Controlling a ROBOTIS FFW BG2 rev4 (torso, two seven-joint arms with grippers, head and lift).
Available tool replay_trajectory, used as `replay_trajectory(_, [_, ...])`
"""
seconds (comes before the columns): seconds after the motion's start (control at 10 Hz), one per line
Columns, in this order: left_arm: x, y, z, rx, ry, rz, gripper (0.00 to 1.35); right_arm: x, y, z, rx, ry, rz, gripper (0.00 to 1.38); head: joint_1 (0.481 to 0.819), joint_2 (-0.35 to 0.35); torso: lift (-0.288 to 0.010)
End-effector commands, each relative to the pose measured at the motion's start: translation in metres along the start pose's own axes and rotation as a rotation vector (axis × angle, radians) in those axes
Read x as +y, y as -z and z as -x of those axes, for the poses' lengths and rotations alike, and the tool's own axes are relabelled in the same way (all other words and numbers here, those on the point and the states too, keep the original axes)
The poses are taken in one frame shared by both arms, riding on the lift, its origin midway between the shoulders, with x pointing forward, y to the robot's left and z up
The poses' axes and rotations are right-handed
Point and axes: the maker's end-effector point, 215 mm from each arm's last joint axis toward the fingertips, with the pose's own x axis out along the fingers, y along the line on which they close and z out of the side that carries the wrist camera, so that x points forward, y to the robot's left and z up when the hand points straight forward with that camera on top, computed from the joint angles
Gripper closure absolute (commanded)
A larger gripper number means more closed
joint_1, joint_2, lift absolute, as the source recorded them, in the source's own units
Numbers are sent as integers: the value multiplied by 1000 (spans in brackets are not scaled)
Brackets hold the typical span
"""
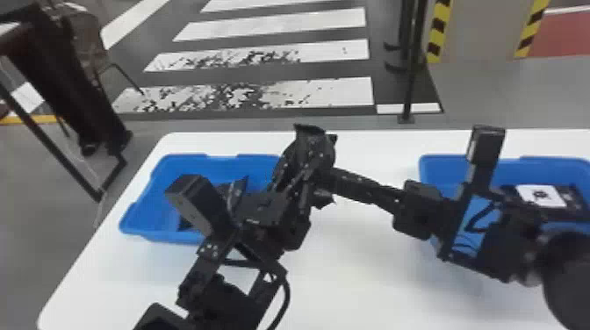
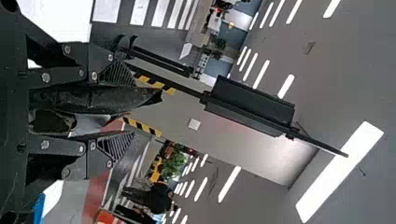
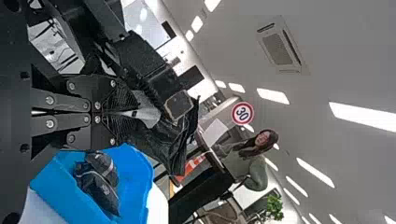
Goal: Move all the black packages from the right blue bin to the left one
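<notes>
Black package (image 3: 172, 142) – in the right gripper (image 1: 337, 177), fingers together

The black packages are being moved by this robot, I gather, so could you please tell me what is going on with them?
The right gripper is shut on one black package, held up above the table. The left gripper is right beside it with its fingers apart, perhaps for a handover. At least two black packages lie in the left blue bin, and at least one with a white label is in the right blue bin, so the job looks unfinished.
</notes>
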Motion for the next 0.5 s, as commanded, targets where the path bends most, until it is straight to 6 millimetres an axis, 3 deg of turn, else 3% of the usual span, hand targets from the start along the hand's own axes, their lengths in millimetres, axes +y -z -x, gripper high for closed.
replay_trajectory(0.0, [-1, -8, -1, -5, -2, -61, 1234, -3, -4, 0, -14, 2, -1, 1184, 695, 190, -181])
replay_trajectory(0.2, [1, -21, 0, -46, -8, -70, 1225, -5, -8, 0, -22, 5, 4, 1184, 695, 186, -181])
replay_trajectory(0.4, [26, -31, 3, -75, -62, -103, 1225, -8, -13, 1, -47, 9, 5, 1148, 686, 193, -181])
